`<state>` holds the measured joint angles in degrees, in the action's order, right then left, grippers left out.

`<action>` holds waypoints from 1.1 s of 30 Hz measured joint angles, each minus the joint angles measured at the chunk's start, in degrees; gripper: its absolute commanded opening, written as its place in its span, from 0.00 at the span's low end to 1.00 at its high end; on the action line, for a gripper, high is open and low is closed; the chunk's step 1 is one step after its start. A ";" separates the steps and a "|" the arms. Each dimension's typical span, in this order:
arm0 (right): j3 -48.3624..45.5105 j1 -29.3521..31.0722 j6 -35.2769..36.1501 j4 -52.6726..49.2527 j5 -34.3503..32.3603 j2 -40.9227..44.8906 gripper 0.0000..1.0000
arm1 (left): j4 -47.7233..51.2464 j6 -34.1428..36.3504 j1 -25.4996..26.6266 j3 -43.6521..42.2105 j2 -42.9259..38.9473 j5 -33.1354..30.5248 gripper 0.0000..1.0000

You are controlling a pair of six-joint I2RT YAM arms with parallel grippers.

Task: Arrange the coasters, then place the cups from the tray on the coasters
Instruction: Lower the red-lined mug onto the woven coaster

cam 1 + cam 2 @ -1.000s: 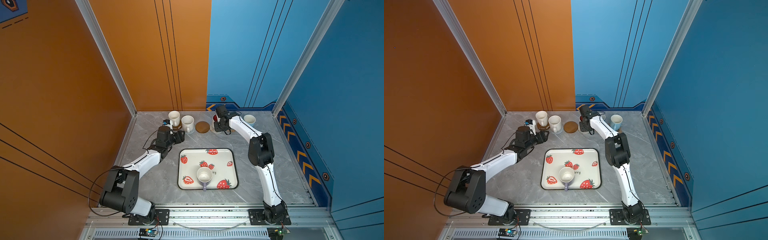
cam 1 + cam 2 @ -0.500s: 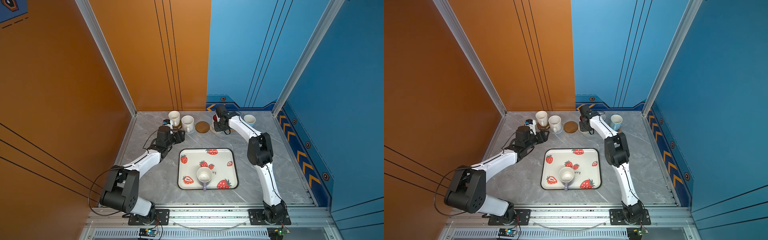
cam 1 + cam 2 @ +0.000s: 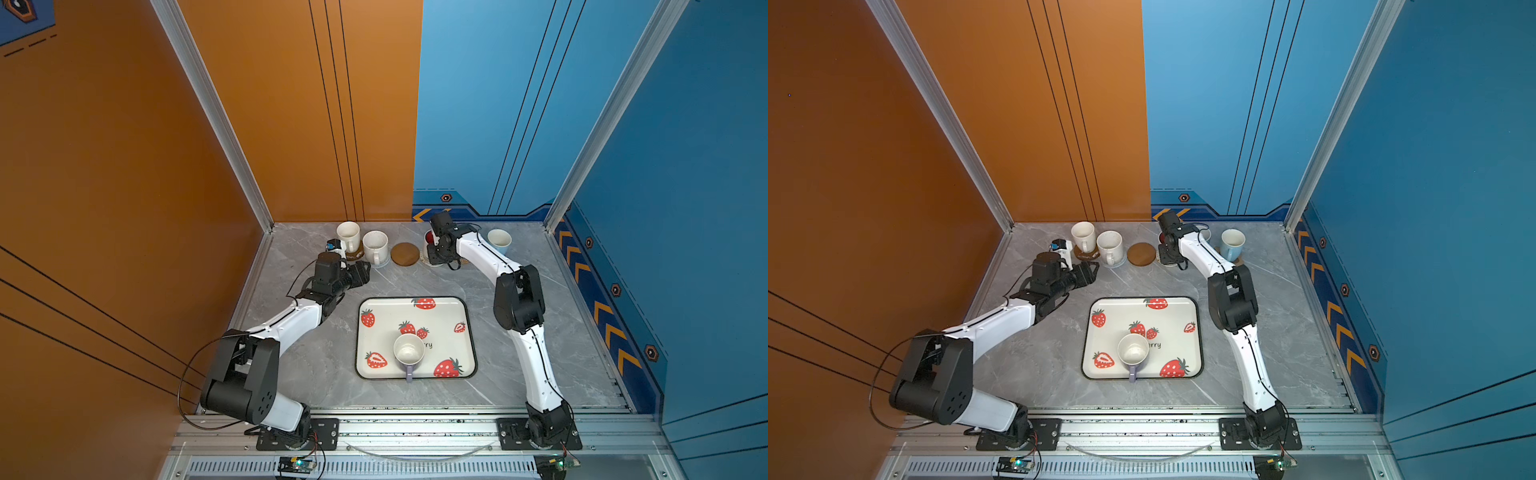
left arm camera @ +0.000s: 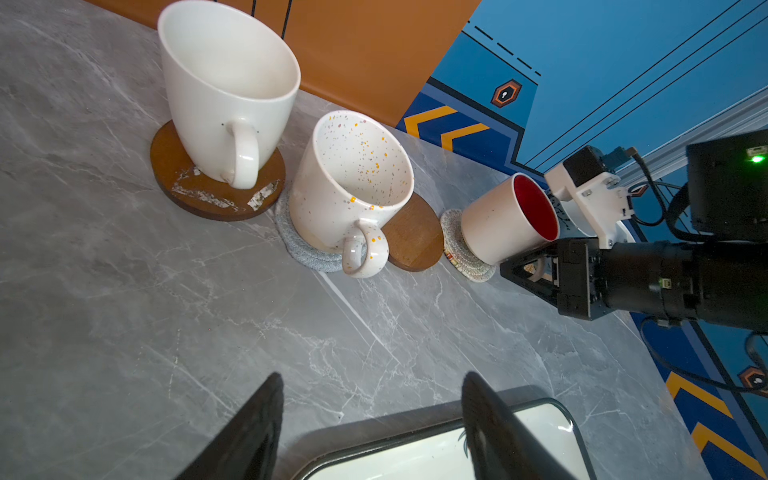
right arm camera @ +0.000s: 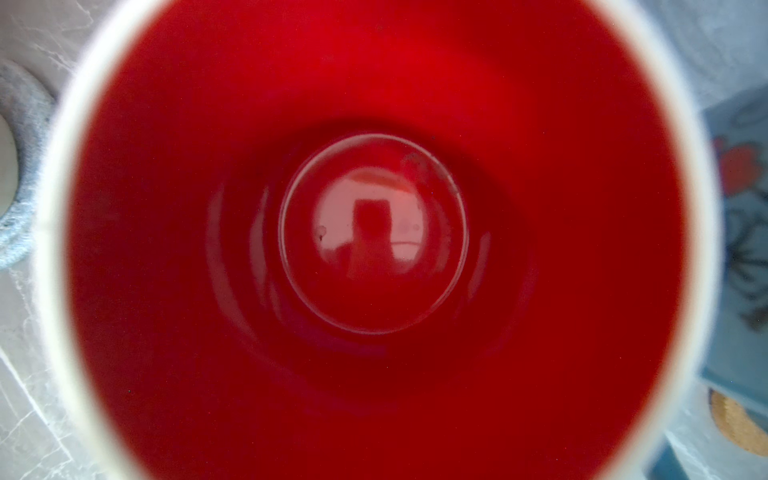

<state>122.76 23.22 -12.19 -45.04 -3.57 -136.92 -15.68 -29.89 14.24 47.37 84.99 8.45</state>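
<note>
My right arm stretches toward twelve o'clock, elbow raised. The right gripper [image 4: 530, 272] is pinched nearly closed on the handle of the white ceramic mug with red inside [image 4: 498, 224], which is on the cream woven spiral coaster [image 4: 463, 264]. My left arm lies low, with the left gripper [image 3: 360, 272] spread wide and empty at ten o'clock of the cream strawberry-print tray [image 3: 451, 345].

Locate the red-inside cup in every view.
Top view: cup in the back row, mostly hidden.
Top view: same spot, only a red sliver.
Left wrist: tilted, right of centre.
Right wrist: fills the frame.
Landmark: bare brown coaster beside it; not in the right wrist view.
</note>
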 measured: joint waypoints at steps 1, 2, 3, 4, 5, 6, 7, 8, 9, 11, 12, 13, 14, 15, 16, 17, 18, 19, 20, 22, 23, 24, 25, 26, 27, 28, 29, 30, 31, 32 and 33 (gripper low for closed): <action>0.00 0.00 0.00 0.00 -0.02 -0.02 0.00 | 0.00 0.00 0.00 0.02 0.00 0.04 0.69; 0.00 0.00 0.02 0.00 0.00 -0.02 0.00 | 0.00 0.00 0.00 0.02 0.00 0.04 0.69; 0.00 0.00 0.00 0.00 -0.02 -0.04 0.00 | 0.00 0.00 0.00 0.02 0.00 0.07 0.69; 0.00 0.00 0.00 0.00 -0.02 -0.11 0.00 | 0.00 0.00 0.00 0.02 0.00 0.13 0.69; 0.00 0.00 0.02 0.00 -0.02 -0.13 0.00 | 0.00 0.00 0.00 0.02 0.00 0.20 0.69; 0.00 0.00 0.00 0.00 -0.02 -0.24 0.00 | 0.00 0.00 0.00 0.02 0.00 0.22 0.69; 0.00 0.00 0.02 0.00 -0.02 -0.31 0.00 | 0.00 0.00 0.00 0.02 0.00 0.22 0.69; 0.00 0.00 0.02 0.00 -0.02 -0.42 0.00 | 0.00 0.00 0.00 0.02 0.00 0.22 0.69; 0.00 0.00 0.02 0.00 -0.02 -0.55 0.00 | 0.00 0.00 0.00 0.02 0.00 0.22 0.69; 0.00 0.00 0.04 0.00 -0.02 -0.72 0.00 | 0.00 0.00 0.00 0.02 0.00 0.24 0.69; 0.00 0.00 0.20 0.00 -0.02 -0.81 0.00 | 0.00 0.00 0.00 0.02 0.02 0.24 0.69; 0.00 0.00 0.22 0.00 -0.02 -0.90 0.00 | 0.00 0.00 0.00 0.02 0.04 0.26 0.69; 0.00 0.00 0.24 -0.02 -0.02 -0.92 0.00 | 0.00 0.00 0.00 0.02 0.07 0.28 0.69; 0.00 0.00 0.28 0.00 -0.02 -0.96 0.00 | 0.00 0.00 0.00 0.02 0.11 0.39 0.69; 0.00 0.00 0.37 0.00 -0.02 -1.01 0.00 | 0.02 0.00 0.00 0.02 0.11 0.46 0.69; 0.00 0.00 0.39 0.00 -0.02 -1.01 0.00 | 0.00 0.00 0.00 0.02 0.11 0.52 0.69; 0.00 -0.02 0.39 0.00 -0.02 -1.03 0.00 | 0.00 -0.02 0.00 0.02 0.11 0.63 0.69; 0.00 -0.04 0.39 0.00 -0.02 -1.03 0.00 | 0.00 -0.02 0.00 0.02 0.11 0.66 0.69; 0.00 -0.04 0.39 0.00 -0.04 -1.03 0.00 | 0.00 -0.02 0.00 0.02 0.13 0.66 0.69; 0.00 -0.04 0.39 0.00 -0.04 -1.09 0.00 | 0.00 -0.02 0.00 0.02 0.11 0.68 0.69; 0.02 -0.04 0.42 0.00 -0.04 -1.11 0.00 | 0.00 -0.02 0.00 0.02 0.13 0.68 0.69; 0.07 -0.04 0.42 0.00 -0.04 -1.22 0.00 | 0.00 -0.04 0.00 0.02 0.13 0.68 0.69; 0.09 -0.04 0.42 0.02 -0.07 -1.33 0.00 | 0.00 -0.04 0.00 0.02 0.13 0.68 0.69; 0.11 -0.04 0.42 0.00 -0.07 -1.44 0.00 | 0.00 -0.11 0.00 0.02 0.15 0.70 0.69; 0.20 -0.04 0.42 0.00 -0.07 -1.60 0.00 | 0.00 -0.15 0.00 0.02 0.15 0.76 0.69; 0.20 -0.04 0.42 0.02 -0.07 -1.68 0.00 | 0.00 -0.15 0.00 0.02 0.15 0.81 0.69; 0.22 -0.07 0.42 0.00 -0.07 -1.75 0.00 | 0.00 -0.15 0.00 0.02 0.15 0.83 0.69; 0.22 -0.09 0.42 -0.02 -0.07 -1.77 0.00 | 0.00 -0.15 0.00 0.02 0.15 0.83 0.69; 0.22 -0.11 0.44 0.00 -0.07 -1.77 0.00 | 0.00 -0.15 0.00 0.02 0.15 0.83 0.69; 0.33 -0.13 0.42 -0.02 -0.07 -1.79 0.00 | 0.02 -0.15 0.00 0.02 0.15 0.83 0.69; 0.50 -0.15 0.44 0.00 -0.07 -1.79 0.00 | 0.00 -0.15 0.00 0.02 0.15 0.85 0.69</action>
<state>123.26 23.07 -11.75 -45.04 -3.64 -138.72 -15.68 -30.04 14.24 47.40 85.14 9.30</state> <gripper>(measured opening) 0.147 0.689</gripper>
